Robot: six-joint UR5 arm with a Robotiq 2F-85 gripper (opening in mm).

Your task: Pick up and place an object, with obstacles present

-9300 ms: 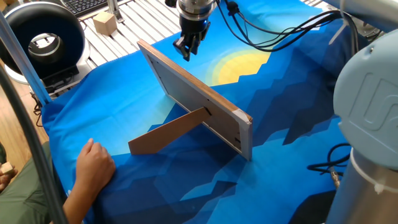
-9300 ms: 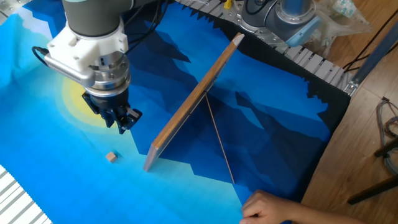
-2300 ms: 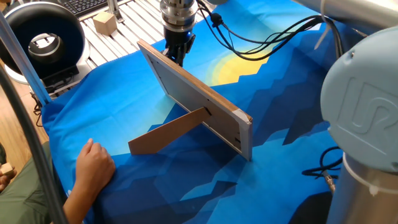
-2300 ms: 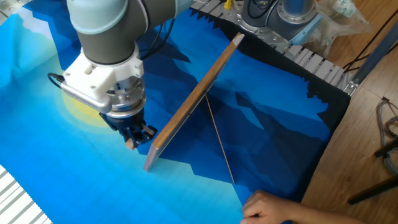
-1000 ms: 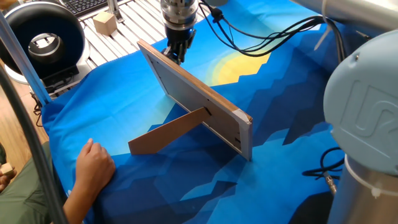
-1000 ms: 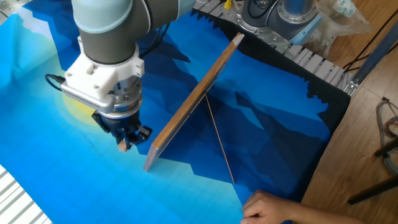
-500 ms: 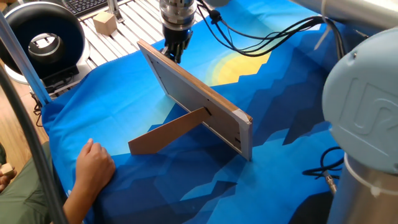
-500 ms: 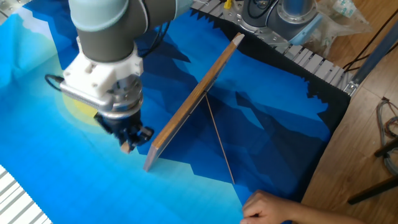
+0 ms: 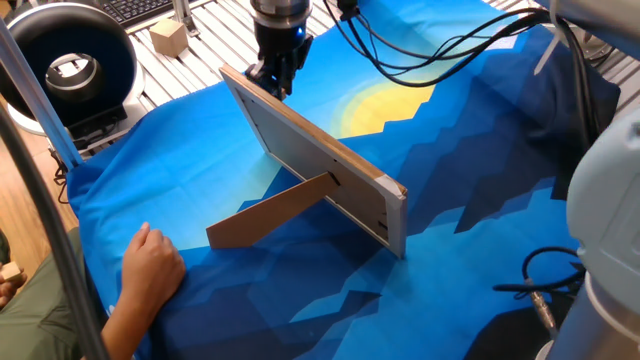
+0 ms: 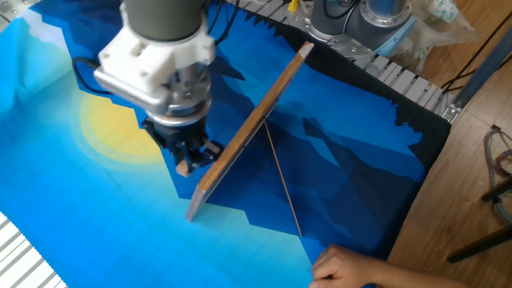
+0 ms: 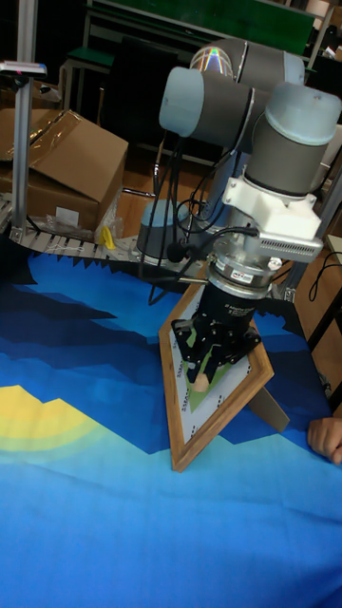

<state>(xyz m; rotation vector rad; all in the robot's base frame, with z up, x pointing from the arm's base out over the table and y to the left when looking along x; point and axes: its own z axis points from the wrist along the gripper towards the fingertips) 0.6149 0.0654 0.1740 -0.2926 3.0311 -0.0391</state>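
The black two-finger gripper [image 10: 190, 162], clamped on a small tan wooden block [image 10: 184, 169], hangs just beside the propped wood-edged grey board [image 10: 252, 126], on its face side.

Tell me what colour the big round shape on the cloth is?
Yellow, on the blue cloth; the sun shape shows best in the other fixed view.

We saw a blue cloth [image 9: 470, 180] with a yellow sun [image 9: 385, 105] spread over the table. A brown cardboard box [image 11: 66, 171] sat behind it, near dark shelves. A black round fan [image 9: 65, 60] and a keyboard [image 9: 140, 8] sat at one side, and the floor [image 10: 472, 172] was wood.
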